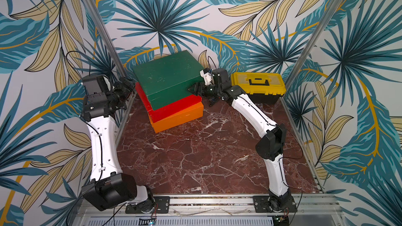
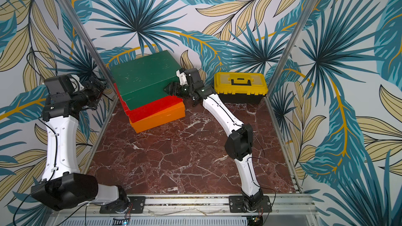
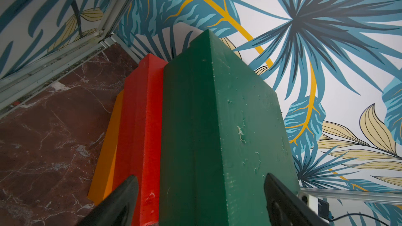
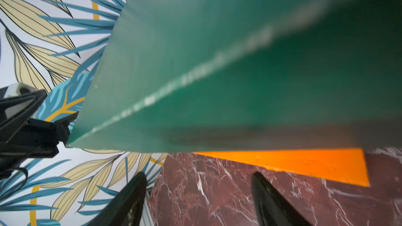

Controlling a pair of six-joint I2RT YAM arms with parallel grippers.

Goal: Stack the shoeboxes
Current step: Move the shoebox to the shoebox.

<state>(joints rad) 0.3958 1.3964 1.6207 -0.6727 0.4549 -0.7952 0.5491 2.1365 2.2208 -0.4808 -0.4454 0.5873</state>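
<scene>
My left claw [image 1: 125, 88] hangs at the far left edge of the marble tabletop [image 1: 195, 159], close to the side wall and just beside the left corner of the pile. From my left wrist its two black fingers [image 3: 121, 198] stand spread wide, released, with the corner of the pile showing between them. I cannot tell whether either one touches a box. The shoeboxes sit in a single pile at the back of the table, left of centre. The orange shoebox [image 1: 180, 118] lies on the marble, the red shoebox [image 1: 174, 105] lies on it, and the dark green shoebox [image 1: 165, 75] lies on top, its lid scuffed with pale marks. The pile is not square: the green one is turned a little and set back, so a strip of red shows along its left and near sides, and the orange one juts toward the front under the red. My right claw [image 1: 192, 89] points at the green box's near right corner in both top views. My right wrist shows that claw's fingers parted with only marble between them, so it grasps nothing. The box fills that view too blurred for me to judge contact. Furthest right, the yellow-lidded black toolbox [image 1: 257, 83] stands by the back wall, apart from the pile and just beside my right wrist.
</scene>
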